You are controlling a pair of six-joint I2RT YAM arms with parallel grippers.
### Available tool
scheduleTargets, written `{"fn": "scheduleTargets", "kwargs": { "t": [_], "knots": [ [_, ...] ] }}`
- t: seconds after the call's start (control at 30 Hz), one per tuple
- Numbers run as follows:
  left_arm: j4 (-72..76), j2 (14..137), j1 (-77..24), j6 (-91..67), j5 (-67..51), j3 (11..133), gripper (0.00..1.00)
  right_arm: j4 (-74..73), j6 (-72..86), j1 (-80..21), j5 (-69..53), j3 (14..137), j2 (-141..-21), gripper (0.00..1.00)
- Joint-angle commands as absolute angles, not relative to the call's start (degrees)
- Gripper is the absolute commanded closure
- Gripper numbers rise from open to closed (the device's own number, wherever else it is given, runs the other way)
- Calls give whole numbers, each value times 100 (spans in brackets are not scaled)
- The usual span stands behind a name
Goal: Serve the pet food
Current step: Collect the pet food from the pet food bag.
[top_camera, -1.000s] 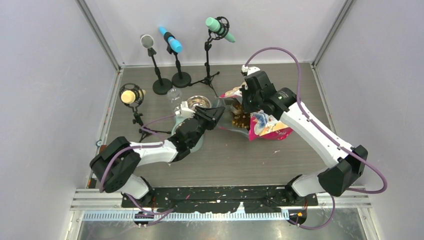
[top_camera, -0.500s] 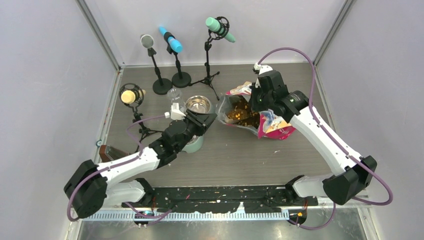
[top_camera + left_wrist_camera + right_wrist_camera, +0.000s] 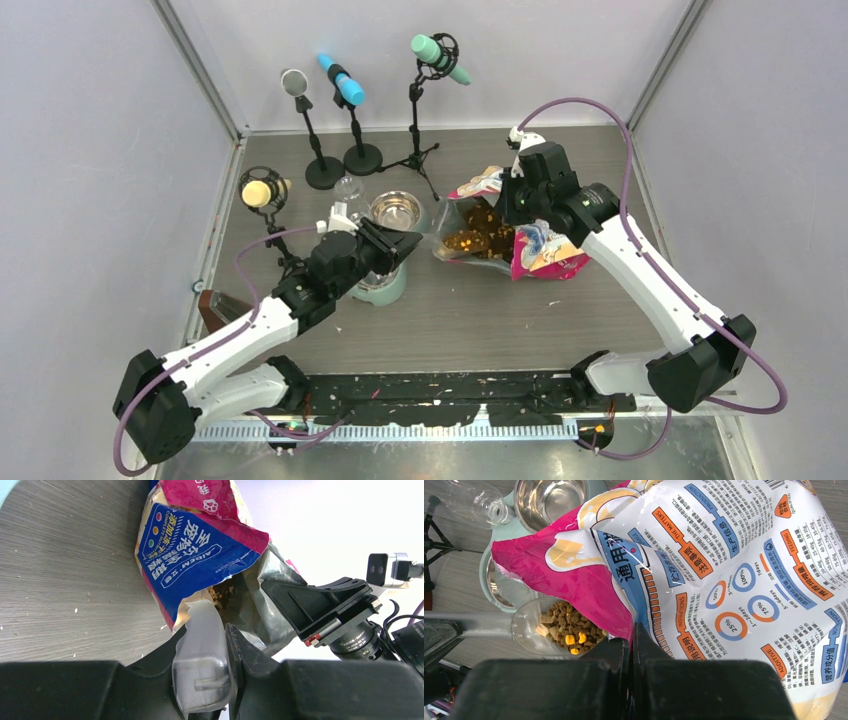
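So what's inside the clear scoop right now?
Brown kibble with a few yellow pieces lies in the scoop; the pink bag edge hides the rest.

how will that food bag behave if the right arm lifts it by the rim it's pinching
Probably floppy: the bag is thin film, creased and sagging where the right tool pinches its rim. Likely slippery, given the glossy surface. Its mouth lies open with kibble showing, so tilting it may well spill pellets.
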State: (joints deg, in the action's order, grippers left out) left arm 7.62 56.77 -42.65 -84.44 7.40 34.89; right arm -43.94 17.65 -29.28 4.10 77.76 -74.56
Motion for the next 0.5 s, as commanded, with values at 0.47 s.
{"fn": "scheduleTargets", "kwargs": {
  "t": [0.47],
  "knots": [
    [1975, 5438, -3858, -7960, 51, 3328, 100, -3761, 1872, -2665, -684, 8014, -7514, 95]
  ]
}}
